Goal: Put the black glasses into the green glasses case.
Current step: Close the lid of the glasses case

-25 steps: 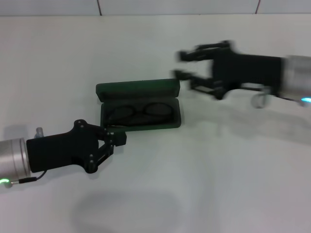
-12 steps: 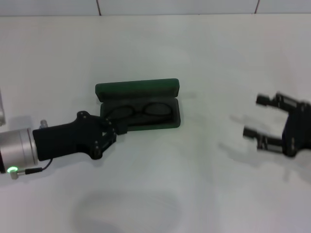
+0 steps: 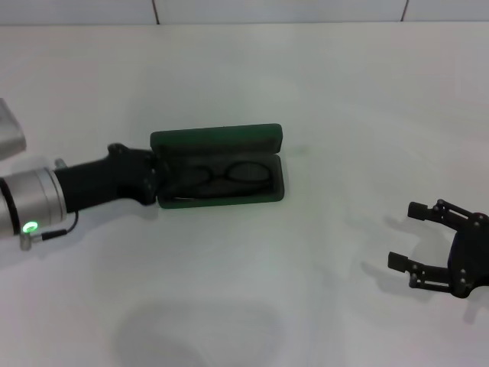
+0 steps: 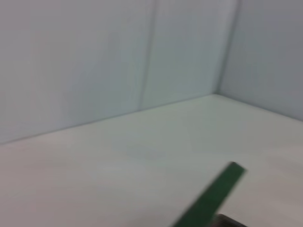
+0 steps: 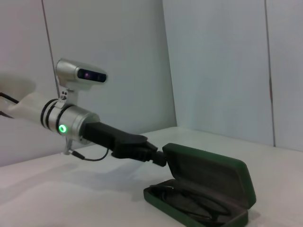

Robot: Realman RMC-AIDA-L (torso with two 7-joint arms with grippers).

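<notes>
My left gripper (image 3: 155, 182), jaws shut, touches the green glasses case (image 3: 218, 141); a nudge could jostle the black glasses (image 3: 225, 177) inside. Right gripper (image 3: 403, 236) idles wide near the worktop's right edge.

case (image 3: 218, 141) dk green | glasses (image 3: 228, 176) blk | pincers blk | table (image 3: 306, 84) white

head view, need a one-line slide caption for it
Black glasses lie inside the open green glasses case; left end effector at its left end, right end effector open, well away to the right.
</notes>
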